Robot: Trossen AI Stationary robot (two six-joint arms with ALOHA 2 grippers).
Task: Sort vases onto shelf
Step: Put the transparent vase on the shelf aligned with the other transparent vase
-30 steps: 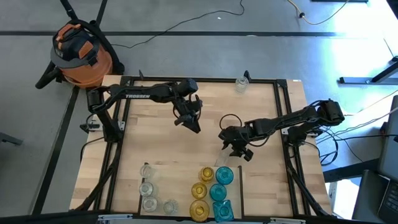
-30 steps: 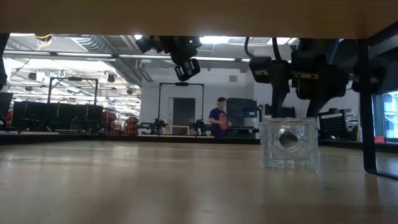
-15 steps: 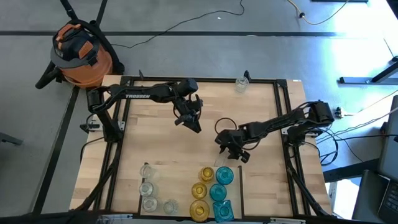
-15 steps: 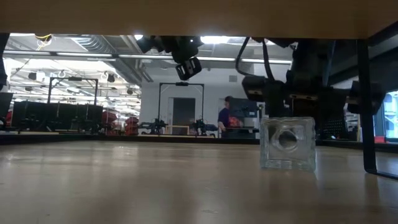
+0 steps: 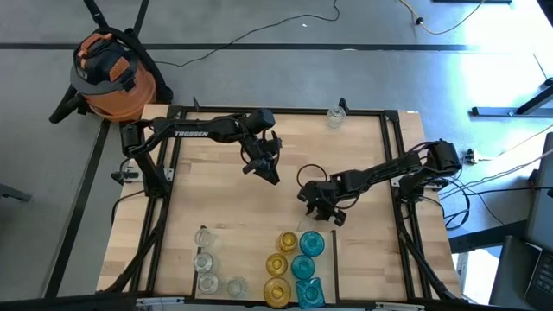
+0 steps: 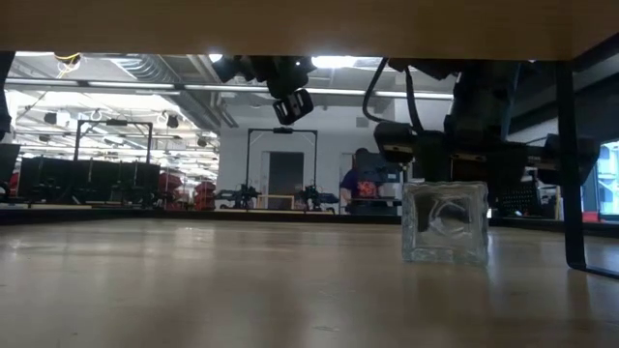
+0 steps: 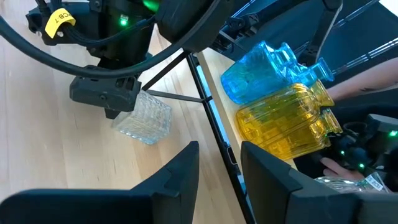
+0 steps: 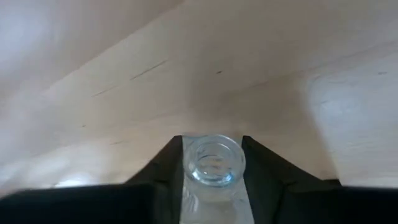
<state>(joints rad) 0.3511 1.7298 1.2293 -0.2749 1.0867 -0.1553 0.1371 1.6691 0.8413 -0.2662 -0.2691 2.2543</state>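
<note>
Beyond the table's far left corner, in the high view, an orange vacuum canister [image 5: 111, 76] stands on the grey floor. On the pale-wood table [image 5: 216, 194], the left arm reaches in from the left rail, and the left gripper [image 5: 270, 170] hangs over bare wood in the far-middle part, well apart from every vase; its own wrist view shows its two dark fingers [image 7: 174, 180] standing apart with nothing between them.

Along the near edge, going rightward, come the clear vases [image 5: 206, 259] in a loose cluster, then a column of amber vases [image 5: 279, 264], then a column of teal vases [image 5: 305, 268] just beside it (the amber and teal columns touch or nearly touch). A thin dark line runs on the wood just to the right of the teal ones.

Right of centre, the right arm stretches in from the right rail, and the right gripper [image 8: 212, 163] sits low over the wood just beyond the far end of the coloured columns. Its wrist view shows the fingers [image 8: 166, 167] pressed against both sides of a clear square vase [image 8: 212, 169], round mouth facing the camera. The low view shows that same vase [image 6: 445, 222] on or just above the wood, slightly tilted, with the gripper right behind it.

At the far edge, right of middle, one more clear vase [image 5: 335, 115] stands alone by the black frame rail [image 5: 285, 110].
</note>
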